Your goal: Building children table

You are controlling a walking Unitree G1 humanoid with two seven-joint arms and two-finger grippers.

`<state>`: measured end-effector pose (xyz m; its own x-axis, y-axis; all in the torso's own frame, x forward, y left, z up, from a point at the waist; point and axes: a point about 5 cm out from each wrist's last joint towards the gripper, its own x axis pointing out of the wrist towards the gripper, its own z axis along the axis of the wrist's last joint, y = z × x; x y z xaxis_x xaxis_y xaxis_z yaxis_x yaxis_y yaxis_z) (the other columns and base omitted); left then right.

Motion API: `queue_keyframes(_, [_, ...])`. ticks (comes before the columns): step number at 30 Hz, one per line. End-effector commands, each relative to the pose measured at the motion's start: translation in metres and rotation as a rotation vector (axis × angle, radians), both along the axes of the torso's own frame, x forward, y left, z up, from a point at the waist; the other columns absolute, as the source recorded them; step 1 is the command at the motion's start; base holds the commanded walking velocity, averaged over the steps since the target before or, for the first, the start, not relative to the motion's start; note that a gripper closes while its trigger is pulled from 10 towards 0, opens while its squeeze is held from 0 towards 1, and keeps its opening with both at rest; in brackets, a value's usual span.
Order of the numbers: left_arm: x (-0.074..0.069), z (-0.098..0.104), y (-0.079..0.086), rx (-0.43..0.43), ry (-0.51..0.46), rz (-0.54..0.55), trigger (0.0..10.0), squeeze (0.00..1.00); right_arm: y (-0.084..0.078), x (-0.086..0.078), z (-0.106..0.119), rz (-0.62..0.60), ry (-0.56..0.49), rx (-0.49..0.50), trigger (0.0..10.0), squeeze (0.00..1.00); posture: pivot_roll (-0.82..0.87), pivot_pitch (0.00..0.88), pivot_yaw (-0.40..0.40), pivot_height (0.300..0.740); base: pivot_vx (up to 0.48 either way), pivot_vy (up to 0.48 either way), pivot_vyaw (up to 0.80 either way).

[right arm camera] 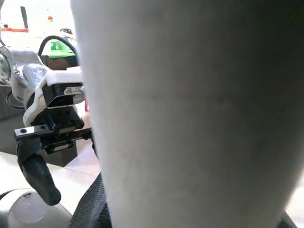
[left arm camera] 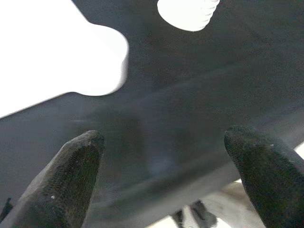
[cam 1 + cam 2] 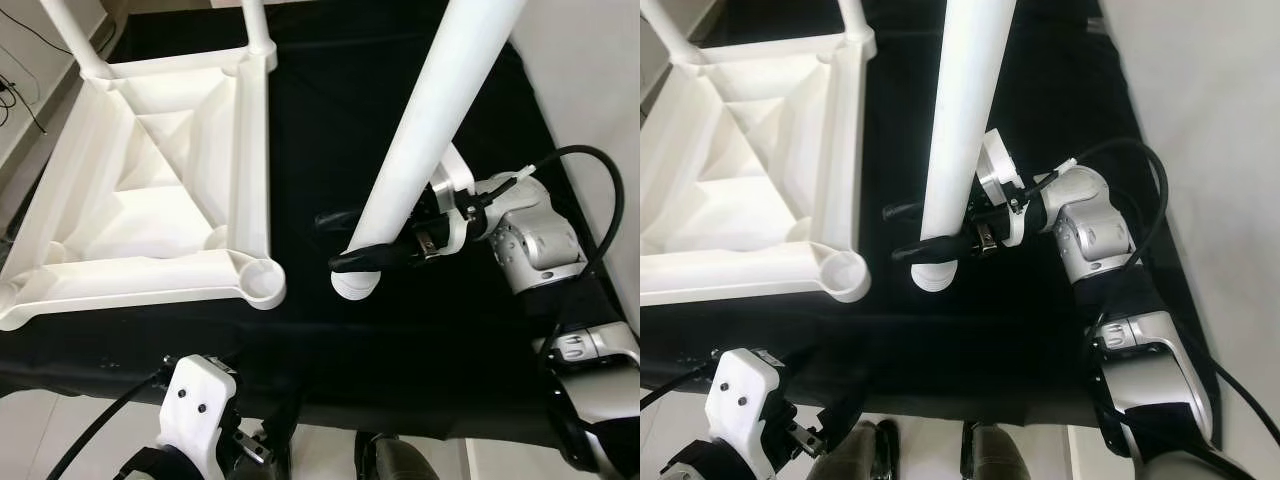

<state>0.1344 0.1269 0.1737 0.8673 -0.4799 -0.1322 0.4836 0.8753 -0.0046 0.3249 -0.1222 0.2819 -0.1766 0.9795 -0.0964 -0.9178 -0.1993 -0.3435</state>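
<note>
- Black cloth (image 3: 330,330) covers the work surface before you, with pale floor at its near edge and along the right side.
- Upside-down white tabletop (image 3: 150,190): it lies on the left part of the cloth, ribbed underside up, with a round open socket (image 3: 262,280) at its near right corner. Two legs already stand in its far corners (image 3: 258,25).
- Right gripper (image 3: 365,240): you see its two black fingers clamped around a loose white table leg (image 3: 420,140) close to the leg's lower end. The leg tilts up and away to the right; its lower end (image 3: 355,287) hangs just right of the open socket, apart from it.
- Left gripper (image 2: 166,161): it sits low at the near edge of the cloth with fingers spread wide and nothing between them; past them you see the tabletop corner (image 2: 57,52) and the leg's threaded end (image 2: 187,12).
</note>
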Motion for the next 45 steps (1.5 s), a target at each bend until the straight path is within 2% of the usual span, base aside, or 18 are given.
queue_keyframes(1, [-0.001, -0.004, 0.002, 0.027, 0.003, 0.023, 10.0, 0.0, 0.006, -0.001, 0.007, 0.018, -0.025, 0.034, 10.0, 0.0, 0.11, 0.334, 0.018, 0.74, 0.0, 0.0, 0.0])
queue_keyframes(8, [-0.007, -0.003, 0.0, 0.031, 0.012, 0.001, 10.0, 0.0, 0.009, -0.001, 0.012, 0.007, -0.032, 0.073, 10.0, 0.0, 0.1, 0.324, 0.018, 0.74, 0.0, 0.0, 0.0])
queue_keyframes(19, [-0.017, -0.009, -0.006, -0.014, 0.071, -0.041, 10.0, 0.0, 0.009, -0.008, 0.009, 0.069, -0.018, 0.038, 10.0, 0.0, 0.1, 0.313, 0.019, 0.74, 0.0, 0.0, 0.0])
queue_keyframes(23, [-0.015, -0.012, -0.004, -0.054, 0.062, 0.007, 10.0, 0.0, 0.014, -0.016, 0.002, 0.122, -0.004, -0.01, 10.0, 0.0, 0.1, 0.314, 0.02, 0.74, 0.0, 0.0, 0.0])
queue_keyframes(26, [-0.007, -0.012, 0.0, -0.151, 0.035, 0.078, 10.0, 0.0, 0.029, -0.023, -0.006, 0.184, -0.001, -0.044, 10.0, 0.0, 0.1, 0.318, 0.011, 0.74, 0.0, 0.0, 0.0])
queue_keyframes(28, [-0.006, -0.012, 0.0, -0.171, 0.029, 0.08, 10.0, 0.0, 0.033, -0.023, -0.007, 0.194, -0.004, -0.046, 10.0, 0.0, 0.11, 0.32, 0.009, 0.74, 0.0, 0.0, 0.0])
queue_keyframes(31, [-0.004, -0.012, 0.0, -0.184, 0.025, 0.076, 10.0, 0.0, 0.037, -0.023, -0.008, 0.199, -0.01, -0.047, 10.0, 0.0, 0.11, 0.32, 0.008, 0.74, 0.0, 0.0, 0.0])
queue_keyframes(33, [-0.002, -0.011, -0.003, -0.196, 0.018, 0.06, 10.0, 0.0, 0.046, -0.018, -0.01, 0.185, -0.021, -0.063, 10.0, 0.0, 0.11, 0.323, 0.001, 0.74, 0.0, 0.0, 0.0])
queue_keyframes(35, [-0.002, -0.011, -0.003, -0.196, 0.018, 0.06, 10.0, 0.0, 0.046, -0.018, -0.01, 0.185, -0.021, -0.063, 10.0, 0.0, 0.11, 0.323, 0.001, 0.74, 0.0, 0.0, 0.0])
queue_keyframes(38, [0.0, -0.011, -0.005, -0.205, 0.01, 0.052, 10.0, 0.0, 0.057, -0.01, -0.006, 0.129, -0.011, -0.077, 10.0, 0.0, 0.11, 0.326, -0.005, 0.74, 0.0, 0.0, 0.0])
queue_keyframes(45, [0.002, -0.012, -0.006, -0.226, 0.001, 0.042, 10.0, 0.0, 0.057, -0.004, 0.001, 0.119, 0.023, -0.082, 10.0, 0.0, 0.1, 0.328, -0.016, 0.74, 0.0, 0.0, 0.0])
